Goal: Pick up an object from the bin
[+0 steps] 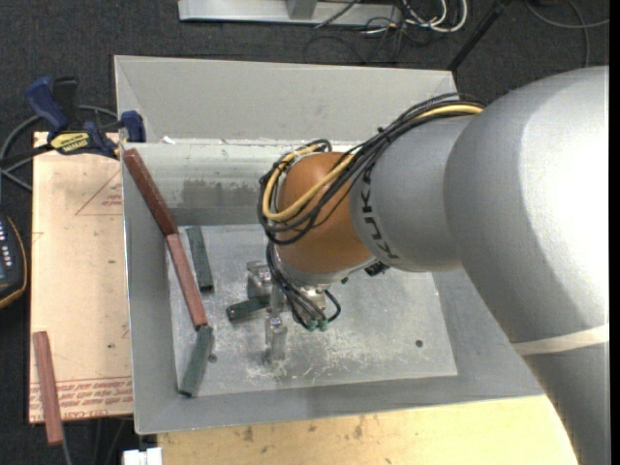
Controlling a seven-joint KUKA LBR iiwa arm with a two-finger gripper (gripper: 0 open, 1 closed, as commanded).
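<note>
Reads "KUKA" in black down the grey casing of the arm [417, 211], the letters curving round beside the orange cover [315, 211]; no other writing legible inside the bin [387, 347].

Hangs low over the middle of the bin floor: the gripper [276, 332], directly under the orange cover. Just to its left, a small dark grey flat piece [244, 309], lying on the floor and pointing away to the left, its right end meeting the gripper's metal body. Cannot tell whether that end is clamped or merely alongside, nor whether the gripper is open or closed: upper part covered by the orange cover and by loops of yellow and black cable [291, 177].

Along the left wall, well apart from the gripper: two reddish-brown strips end to end, the upper one leaning on the wall, a dark grey bar [201, 257] beside them, a second dark grey bar [196, 361] tilted near the front left corner.

Hidden by the arm: the bin's right side.
</note>
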